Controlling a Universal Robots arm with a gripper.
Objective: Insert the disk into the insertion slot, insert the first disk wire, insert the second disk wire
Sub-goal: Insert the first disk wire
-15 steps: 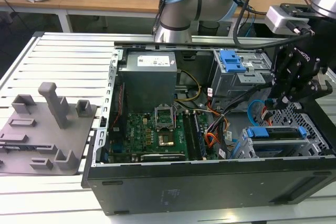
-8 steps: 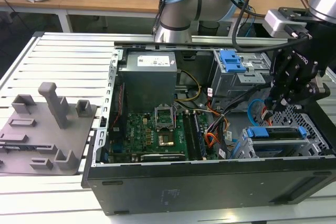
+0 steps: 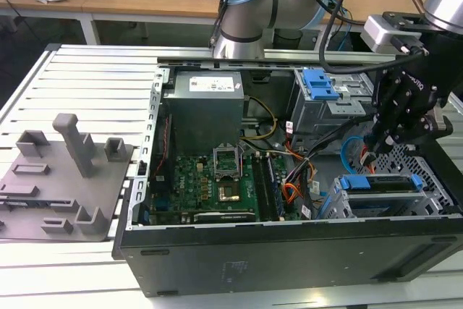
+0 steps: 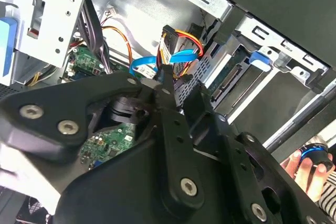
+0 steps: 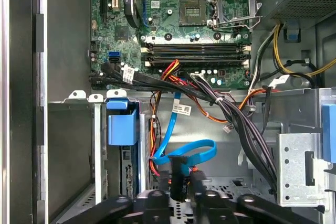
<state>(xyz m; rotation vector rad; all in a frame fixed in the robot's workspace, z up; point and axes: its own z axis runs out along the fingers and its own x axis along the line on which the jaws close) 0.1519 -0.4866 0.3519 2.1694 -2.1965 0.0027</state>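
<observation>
disk (image 3: 382, 186) lies seated in the insertion slot (image 3: 333, 206), its blue caddy level with the cage mouth. this is at the corner of the computer case (image 3: 289, 251) that is nearest and towards the exterior view's right. the case itself stands on the slatted counter (image 3: 87, 85). so the first step reads as done.

the pincer (image 5: 179, 186) hangs inside the case just beside that cage, its fingers drawn in narrow around a small dark plug. that plug appears to be the end of the second disk wire (image 5: 195, 153), whose light-blue loop curls away from the fingertips. in the second wrist view the held plug looks apart from the disk's connector edge, so this wire is judged not yet inserted.

the first disk wire (image 4: 184, 38) runs close beside the blue loop in that view. its black plug is near the cage but seemingly not in the disk's bare-looking connectors; whether it hangs fully free cannot be told.

by this reading one step of three is finished, one is in hand and one is not yet done.
</observation>
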